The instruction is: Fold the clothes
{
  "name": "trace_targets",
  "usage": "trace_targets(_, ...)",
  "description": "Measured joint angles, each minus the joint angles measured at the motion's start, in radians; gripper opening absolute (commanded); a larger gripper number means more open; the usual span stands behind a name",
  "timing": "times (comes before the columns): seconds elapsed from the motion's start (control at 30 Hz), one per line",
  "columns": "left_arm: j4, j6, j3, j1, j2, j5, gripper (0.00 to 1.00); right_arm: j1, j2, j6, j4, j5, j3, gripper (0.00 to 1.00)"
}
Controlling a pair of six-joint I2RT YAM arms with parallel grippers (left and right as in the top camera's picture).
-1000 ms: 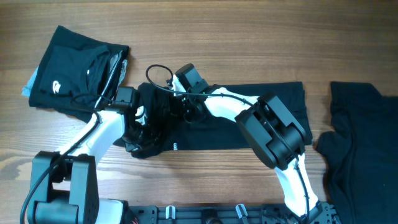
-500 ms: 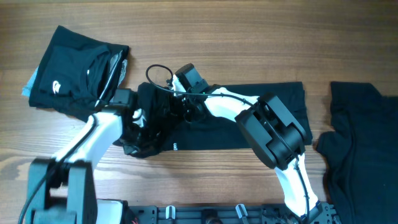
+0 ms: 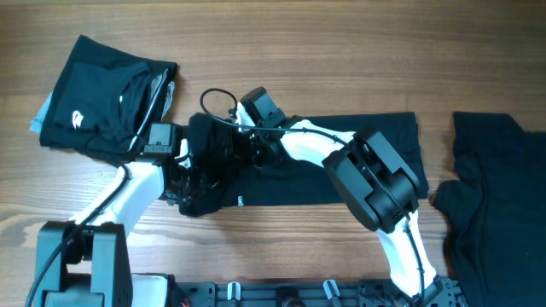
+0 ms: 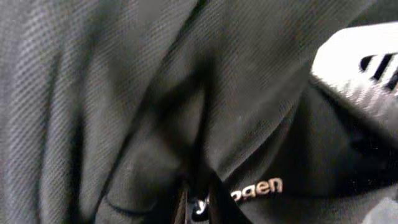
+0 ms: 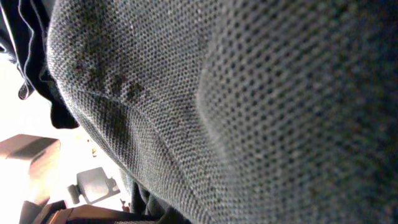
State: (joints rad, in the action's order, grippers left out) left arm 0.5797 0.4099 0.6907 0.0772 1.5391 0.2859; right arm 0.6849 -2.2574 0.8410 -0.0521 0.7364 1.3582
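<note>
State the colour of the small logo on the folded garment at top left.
White logo on the black folded garment; overhead view shows it best.

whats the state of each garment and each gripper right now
folded garment: folded, lying at the far left
middle garment: flat along its right part, left end bunched up
right garment: spread out, not folded, partly out of frame
left gripper: buried in the bunched fabric, open or shut unclear
right gripper: shut, pressed into the same bunch
</note>
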Motion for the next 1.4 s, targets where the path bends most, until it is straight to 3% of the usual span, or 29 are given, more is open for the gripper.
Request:
trace_targets(0.37, 0.047, 0.009, -0.015, -0.001, 0.021, 0.159, 0.04, 0.000, 0.000, 0.000, 0.000, 0.000, 0.000, 0.04)
trace_targets(0.77, 0.113, 0.008, -0.041, 0.000, -0.043, 0.212, 0.04, 0.000, 0.000, 0.000, 0.000, 0.000, 0.000, 0.04)
trace_targets(0.93, 0.123, 0.008, -0.041, -0.033, -0.141, 0.169, 0.14, -0.001, 0.000, -0.003, 0.000, 0.004, 0.000, 0.05)
trace_targets(1.07, 0.076, 0.003, -0.039, -0.094, -0.204, 0.104, 0.20, -0.010, 0.007, -0.066, -0.015, 0.011, -0.002, 0.14)
trace_targets(1.17, 0.018, -0.006, -0.037, -0.104, -0.207, 0.072, 0.25, -0.031, 0.073, -0.179, -0.139, -0.054, -0.013, 0.21)
trace_targets(1.3, -0.078, -0.011, -0.035, -0.104, -0.207, 0.053, 0.28, -0.103, 0.283, -0.339, -0.353, -0.238, -0.030, 0.34)
trace_targets(1.4, -0.138, -0.020, -0.034, -0.104, -0.197, 0.055, 0.28, -0.175, 0.467, -0.411, -0.435, -0.295, -0.030, 0.38)
